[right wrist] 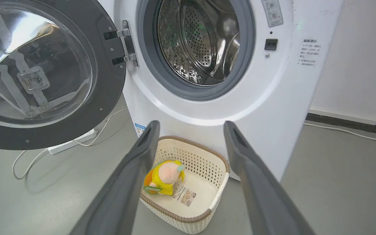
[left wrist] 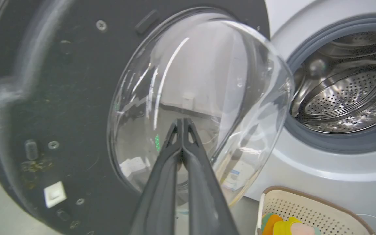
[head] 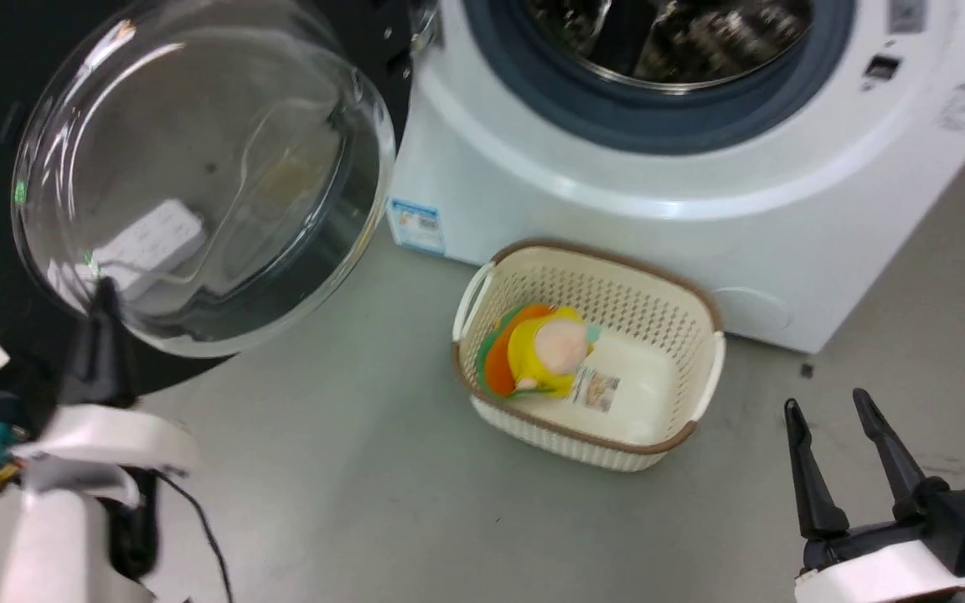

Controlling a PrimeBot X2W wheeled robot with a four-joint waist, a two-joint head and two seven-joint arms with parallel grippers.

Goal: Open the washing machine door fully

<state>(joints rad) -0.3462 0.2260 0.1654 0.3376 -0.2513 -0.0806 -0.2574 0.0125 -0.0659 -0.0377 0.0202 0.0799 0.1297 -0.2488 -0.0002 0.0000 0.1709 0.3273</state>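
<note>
The washing machine point(head: 616, 201) point(right wrist: 273, 107) is a white front-loader with a grey rubber ring and bare steel drum point(left wrist: 344, 88) point(right wrist: 197, 42). Its door point(head: 198, 167) point(left wrist: 60, 107) point(right wrist: 106, 85), a black disc with a clear glass bowl, stands swung out to the machine's left on its hinge point(right wrist: 127, 42). My left gripper point(head: 101, 289) point(left wrist: 183, 122) is shut with nothing in it, its tip close in front of the glass bowl's lower edge; contact cannot be told. My right gripper point(head: 830, 406) point(right wrist: 191, 125) hangs open over the floor at the lower right.
A cream perforated basket point(head: 683, 377) point(right wrist: 214, 199) with a yellow and orange plush toy point(head: 541, 347) stands on the grey floor before the machine. A white power strip point(right wrist: 73, 145) and cable lie on the floor under the door. A wall rises right of the machine.
</note>
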